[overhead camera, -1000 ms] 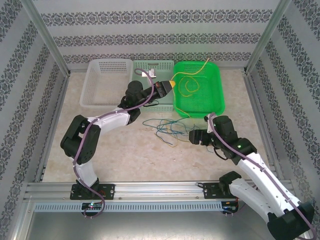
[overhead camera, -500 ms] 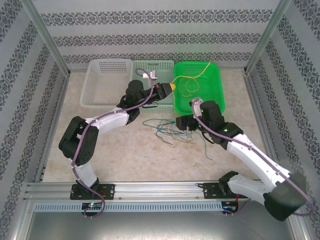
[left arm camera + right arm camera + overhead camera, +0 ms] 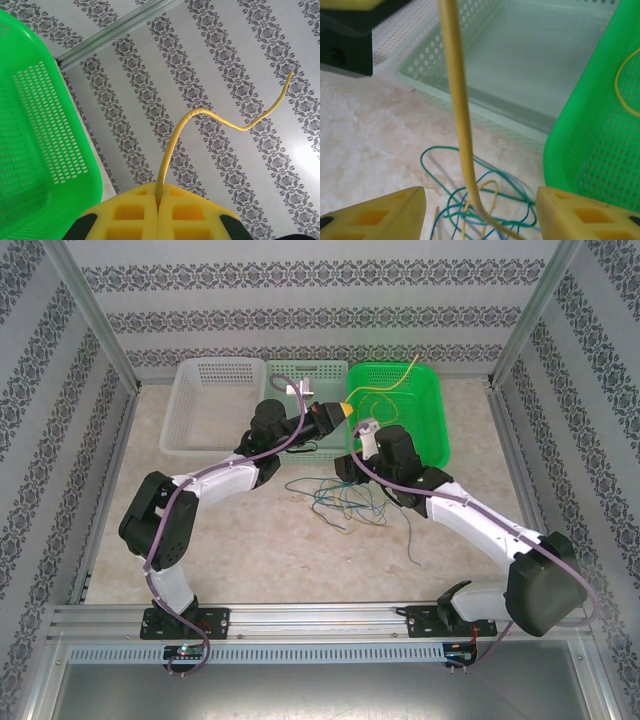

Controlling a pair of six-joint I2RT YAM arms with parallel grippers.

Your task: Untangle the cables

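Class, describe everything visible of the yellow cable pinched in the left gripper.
The yellow cable is a thin, smooth, plastic-looking wire. The left gripper is shut on it. Past the grip its free end bends and kinks in the air near the green basket. The other way, it runs straight between the open fingers of the right gripper, touching neither, then curves into the blue-green tangle on the table.

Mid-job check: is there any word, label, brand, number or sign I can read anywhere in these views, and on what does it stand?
None to read.
The green basket, pale green basket, white basket, yellow cable and tangled cables on the table bear no lettering.
The wall has a repeating ornamental pattern, no words.
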